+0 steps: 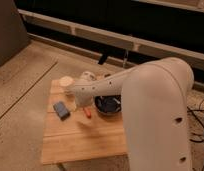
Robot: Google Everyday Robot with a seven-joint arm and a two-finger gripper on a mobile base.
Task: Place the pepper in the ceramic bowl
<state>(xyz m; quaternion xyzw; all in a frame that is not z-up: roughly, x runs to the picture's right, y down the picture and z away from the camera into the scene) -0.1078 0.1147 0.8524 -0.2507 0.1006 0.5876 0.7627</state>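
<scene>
Camera view looks down past the robot's big white arm, which fills the right side closest to me and reaches left across a wooden table. The near part of the tabletop is bare light planks.

Farther in, around the middle of the table, the pepper lies on the wood, a small orange-red sliver. It sits just left of the bowl, outside it and close to its rim. The bowl is dark and glossy, and the arm crossing above it hides part of it. To the left of the pepper, a short way off, a grey-blue block lies flat on the planks, turned at an angle to the table's edges.

The gripper hangs at the end of the arm, directly above the pepper and very near it. Whether it touches the pepper I cannot tell, nor whether it is spread or closed, since the wrist covers it from this side.

Toward the far side of the table a small cream cup stands upright near the left corner, and the pale shape just to its right is part of the robot's wrist.

Beyond the table is a speckled floor, then a dark wall with a pale rail running across it. Cables trail on the floor at the right.
</scene>
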